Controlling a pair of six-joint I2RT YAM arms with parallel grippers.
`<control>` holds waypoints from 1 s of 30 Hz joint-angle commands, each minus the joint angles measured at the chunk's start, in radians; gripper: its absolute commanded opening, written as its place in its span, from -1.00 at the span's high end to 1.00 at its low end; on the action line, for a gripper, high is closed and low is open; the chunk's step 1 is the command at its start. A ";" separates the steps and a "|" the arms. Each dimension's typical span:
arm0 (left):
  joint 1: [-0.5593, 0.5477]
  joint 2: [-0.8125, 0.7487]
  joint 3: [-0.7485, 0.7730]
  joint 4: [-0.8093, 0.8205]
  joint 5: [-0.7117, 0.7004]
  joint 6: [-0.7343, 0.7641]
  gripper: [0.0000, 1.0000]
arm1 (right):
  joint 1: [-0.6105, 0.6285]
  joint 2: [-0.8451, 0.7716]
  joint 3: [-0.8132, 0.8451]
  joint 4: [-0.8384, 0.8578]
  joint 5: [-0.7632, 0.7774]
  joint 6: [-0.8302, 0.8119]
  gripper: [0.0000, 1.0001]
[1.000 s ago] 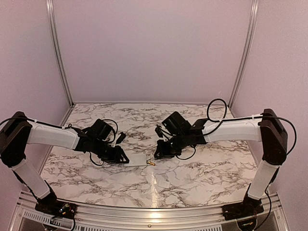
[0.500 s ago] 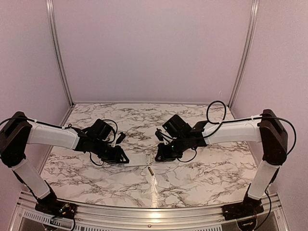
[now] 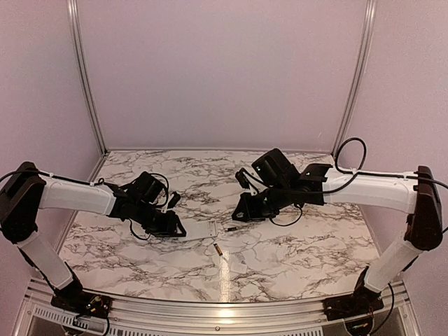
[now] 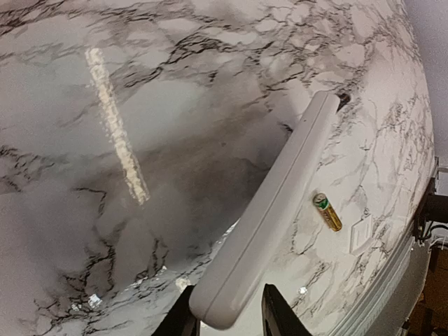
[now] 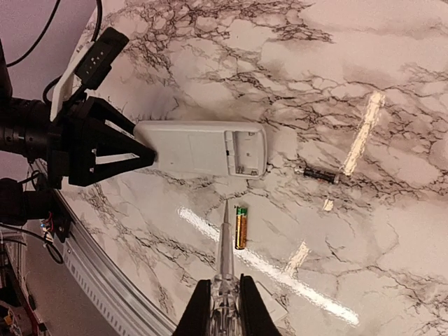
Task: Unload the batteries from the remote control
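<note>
- Flat white plastic rectangular remote control lies on the marble tabletop, recess upward.
- Left end effector opens around the remote's end opposite the recess.
- Right end effector is pressed together on a slim clear pointed tool, its tip near the remote.
- Gold-and-green cylindrical battery lies just beside the tool, near the remote.
- Dark cylindrical battery lies near the remote's recess end.

left fingers opening, right fingers closed

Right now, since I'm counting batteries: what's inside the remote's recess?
Nothing visible: the recess shows bare pale plastic. Two batteries lie on the table outside it. The remote's other end is covered by the left claw.
</note>
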 commanded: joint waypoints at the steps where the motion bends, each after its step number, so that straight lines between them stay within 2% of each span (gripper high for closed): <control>1: 0.010 0.033 -0.008 -0.211 -0.166 -0.027 0.23 | -0.042 -0.098 0.003 -0.031 0.100 0.031 1.00; 4: 0.010 0.042 0.007 -0.219 -0.159 -0.025 0.00 | -0.063 -0.141 -0.028 -0.033 0.157 0.044 1.00; 10: 0.010 0.045 0.045 -0.254 -0.179 -0.005 -0.19 | -0.080 -0.157 -0.058 -0.047 0.312 0.040 1.00; 14: 0.010 -0.005 0.060 -0.271 -0.194 -0.004 -0.42 | -0.081 -0.154 -0.092 -0.004 0.448 0.026 1.00; 15: 0.010 -0.023 0.062 -0.278 -0.203 -0.004 -0.54 | -0.081 -0.156 -0.101 0.015 0.480 0.020 1.00; 17: 0.010 -0.065 0.065 -0.295 -0.226 -0.005 -0.94 | -0.083 -0.150 -0.109 0.044 0.549 0.006 1.00; 23: 0.010 -0.220 0.057 -0.354 -0.309 -0.008 -0.98 | -0.113 -0.069 -0.079 0.072 0.670 -0.063 1.00; 30: 0.010 -0.461 0.016 -0.391 -0.373 0.004 -0.98 | -0.227 0.070 -0.029 0.092 0.578 -0.124 1.00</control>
